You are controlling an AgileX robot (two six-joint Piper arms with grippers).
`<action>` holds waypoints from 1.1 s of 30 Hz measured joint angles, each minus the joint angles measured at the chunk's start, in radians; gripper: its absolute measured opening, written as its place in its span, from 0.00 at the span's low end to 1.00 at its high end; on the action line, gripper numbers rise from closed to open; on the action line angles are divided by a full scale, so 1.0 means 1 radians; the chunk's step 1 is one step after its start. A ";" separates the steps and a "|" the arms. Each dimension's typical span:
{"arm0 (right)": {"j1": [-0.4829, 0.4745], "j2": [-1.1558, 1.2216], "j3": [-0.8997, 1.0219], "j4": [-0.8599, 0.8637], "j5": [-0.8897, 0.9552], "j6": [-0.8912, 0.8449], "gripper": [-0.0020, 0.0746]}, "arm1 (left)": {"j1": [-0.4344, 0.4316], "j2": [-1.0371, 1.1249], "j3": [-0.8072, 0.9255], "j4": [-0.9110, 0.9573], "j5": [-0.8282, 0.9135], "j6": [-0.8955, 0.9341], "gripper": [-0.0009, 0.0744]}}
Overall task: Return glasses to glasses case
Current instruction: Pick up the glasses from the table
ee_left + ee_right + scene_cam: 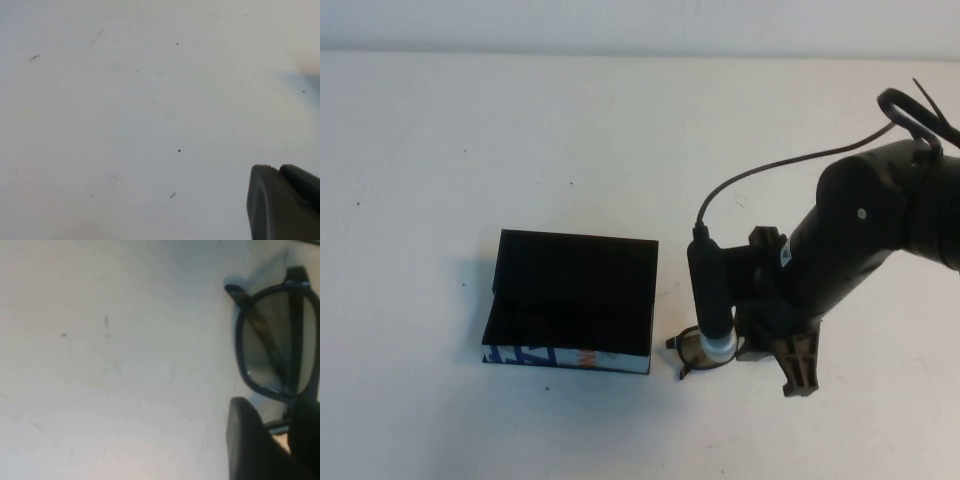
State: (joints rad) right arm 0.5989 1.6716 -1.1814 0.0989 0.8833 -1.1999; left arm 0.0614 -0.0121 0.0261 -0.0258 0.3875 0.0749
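The glasses case (572,297) lies open on the table left of centre, its flat black flap up and the blue, white and orange pattern on its near side. The black-rimmed glasses (701,351) lie just right of the case, mostly hidden under my right arm. In the right wrist view the glasses (272,347) show one lens and folded temples. My right gripper (782,362) is over them. Its two fingers (248,440) are still above the frame, part open, shown in the right wrist view (275,416). My left gripper (277,168) is shut and empty above bare table, outside the high view.
The white table (520,140) stretches behind and left of the case. The right arm's cable (760,172) loops above the table behind the gripper. The table's far edge meets a wall at the top.
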 joint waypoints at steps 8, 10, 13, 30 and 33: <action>-0.054 0.092 -0.107 -0.011 0.028 -0.049 0.46 | 0.000 0.000 0.000 0.000 0.000 0.000 0.01; -0.061 0.104 -0.114 -0.013 0.028 -0.055 0.50 | 0.000 0.000 0.000 0.000 0.000 0.000 0.01; -0.065 0.113 -0.116 -0.005 0.028 -0.096 0.54 | 0.000 0.000 0.000 0.000 0.000 0.000 0.01; -0.069 0.206 -0.174 0.003 0.023 -0.152 0.56 | 0.000 0.000 0.000 0.000 0.000 0.000 0.01; -0.069 0.223 -0.176 0.003 0.024 -0.154 0.56 | 0.000 0.000 0.000 0.000 0.000 0.000 0.01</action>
State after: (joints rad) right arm 0.5301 1.8945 -1.3572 0.1020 0.9078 -1.3541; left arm 0.0614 -0.0121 0.0261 -0.0258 0.3875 0.0749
